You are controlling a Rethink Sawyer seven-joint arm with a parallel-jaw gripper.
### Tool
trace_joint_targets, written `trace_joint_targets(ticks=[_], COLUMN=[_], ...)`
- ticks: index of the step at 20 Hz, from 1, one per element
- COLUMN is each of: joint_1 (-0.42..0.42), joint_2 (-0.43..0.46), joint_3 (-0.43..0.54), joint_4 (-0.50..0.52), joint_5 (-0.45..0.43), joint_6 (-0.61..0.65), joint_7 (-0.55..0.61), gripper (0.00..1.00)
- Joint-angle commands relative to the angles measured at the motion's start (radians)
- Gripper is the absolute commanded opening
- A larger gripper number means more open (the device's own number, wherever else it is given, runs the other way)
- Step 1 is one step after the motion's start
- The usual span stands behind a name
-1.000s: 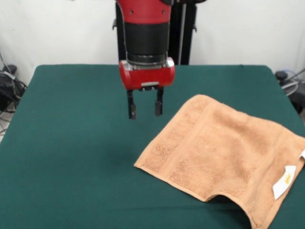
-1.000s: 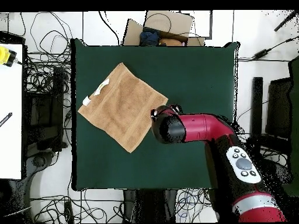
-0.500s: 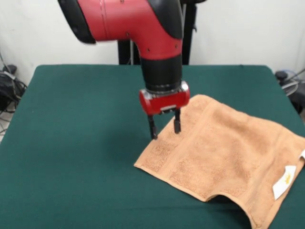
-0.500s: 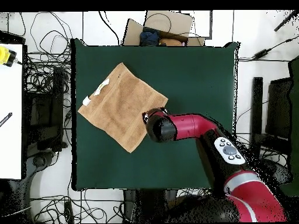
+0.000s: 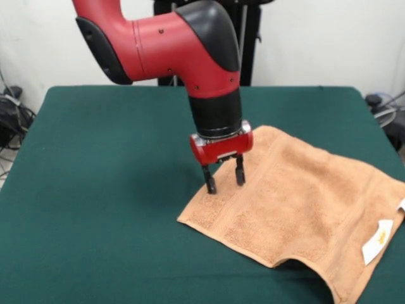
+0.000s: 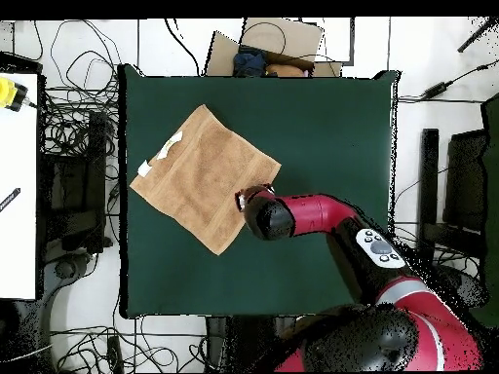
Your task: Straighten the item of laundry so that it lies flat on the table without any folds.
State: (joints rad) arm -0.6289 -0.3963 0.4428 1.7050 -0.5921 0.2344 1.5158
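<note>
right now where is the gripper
In the front view the open gripper hangs low over the towel's left edge, on the right half of the green table.

Dark green felt table (image 5: 95,190) (image 6: 322,107), rectangular, much larger than what lies on it. Only 1 thing resting directly on it: orange-tan towel (image 5: 297,202) (image 6: 200,175), set at a slant to the table edges. In the front view, spread over the right part, reaching the right edge of the picture. Mostly flat, with a raised fold along the near edge casting a dark gap against the cloth. 2 white tags (image 5: 378,239) (image 6: 166,151) at one edge. In the overhead view, close to the left side, 1 corner almost at the table's border.
</note>
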Motion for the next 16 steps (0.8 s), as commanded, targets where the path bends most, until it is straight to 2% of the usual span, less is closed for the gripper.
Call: trace_joint_targets(ticks=[1, 7, 11, 16], joint_1=[-0.014, -0.061, -0.058, 0.017], joint_2=[-0.019, -0.098, -0.180, -0.203], joint_3=[-0.007, -0.049, -0.076, -0.118], joint_4=[0.069, 0.213, 0.316, 0.324], joint_5=[-0.103, -0.119, -0.094, -0.049], joint_6=[-0.131, -0.204, -0.234, -0.243], joint_7=[0.058, 0.111, 0.149, 0.170], gripper=[1.00, 1.00, 1.00, 1.00])
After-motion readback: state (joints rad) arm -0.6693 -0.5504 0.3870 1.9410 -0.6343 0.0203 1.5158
